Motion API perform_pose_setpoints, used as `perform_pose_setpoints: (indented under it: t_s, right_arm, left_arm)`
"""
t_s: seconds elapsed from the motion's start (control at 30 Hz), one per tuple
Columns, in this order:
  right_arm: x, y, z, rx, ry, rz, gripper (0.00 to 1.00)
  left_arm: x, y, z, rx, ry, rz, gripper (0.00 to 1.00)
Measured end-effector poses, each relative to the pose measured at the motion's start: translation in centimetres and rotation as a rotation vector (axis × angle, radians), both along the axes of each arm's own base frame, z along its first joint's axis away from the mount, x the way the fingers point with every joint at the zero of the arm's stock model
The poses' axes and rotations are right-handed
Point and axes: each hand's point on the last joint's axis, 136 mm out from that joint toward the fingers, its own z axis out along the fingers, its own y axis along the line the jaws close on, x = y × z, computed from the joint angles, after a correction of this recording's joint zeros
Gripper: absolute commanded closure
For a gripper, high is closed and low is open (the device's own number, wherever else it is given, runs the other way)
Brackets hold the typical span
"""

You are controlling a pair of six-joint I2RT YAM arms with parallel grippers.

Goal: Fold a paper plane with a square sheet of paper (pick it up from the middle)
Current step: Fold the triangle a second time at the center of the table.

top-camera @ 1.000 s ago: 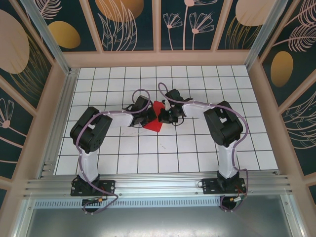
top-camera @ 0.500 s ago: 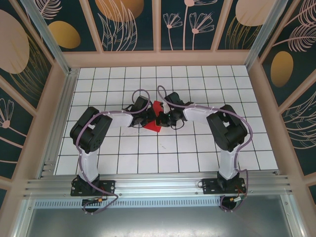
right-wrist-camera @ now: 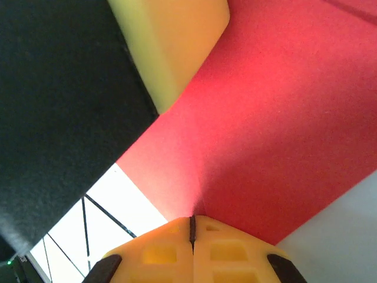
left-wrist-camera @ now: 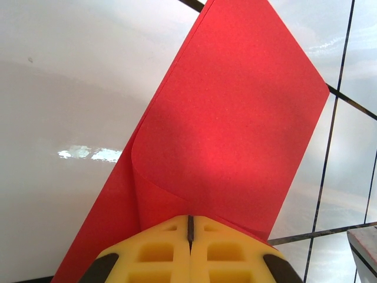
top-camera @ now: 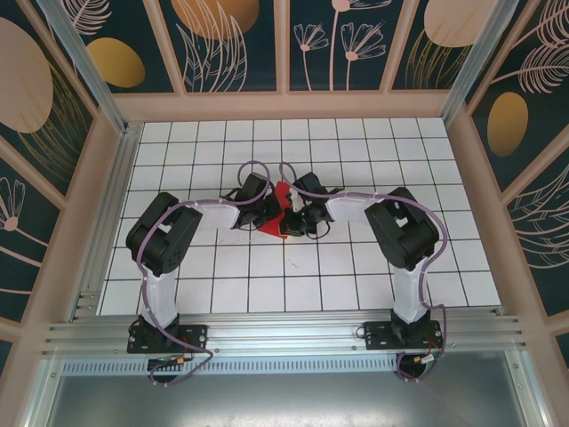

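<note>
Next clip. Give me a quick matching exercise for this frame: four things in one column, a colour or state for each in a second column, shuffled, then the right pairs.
Things
1. square sheet of paper
2. left gripper
3. table
4. right arm's cable

Colour or state
A. white with dark grid lines
B. pale purple
C. shut on a red edge
D. bright red, curled over on itself

Pairs: 1-D, 2-C, 3-A, 4-B
</note>
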Motion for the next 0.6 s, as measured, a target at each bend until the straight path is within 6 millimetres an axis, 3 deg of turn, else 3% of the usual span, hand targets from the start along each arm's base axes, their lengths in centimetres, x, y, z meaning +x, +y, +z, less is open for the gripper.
perform_pose_setpoints:
  t_s: [0.27,0.6]
  right_arm:
    - [0.0,-0.1,-0.1,0.019,0.002,-0.001,0.97]
    - [0.0,-0.2,-0.2,0.033,0.004,0.000,0.97]
  left_arm:
    - [0.1,0.1,0.1,0.020,-0.002,-0.004,0.94]
    - [1.7,1.8,0.1,0.079,-0.016,0.005,0.93]
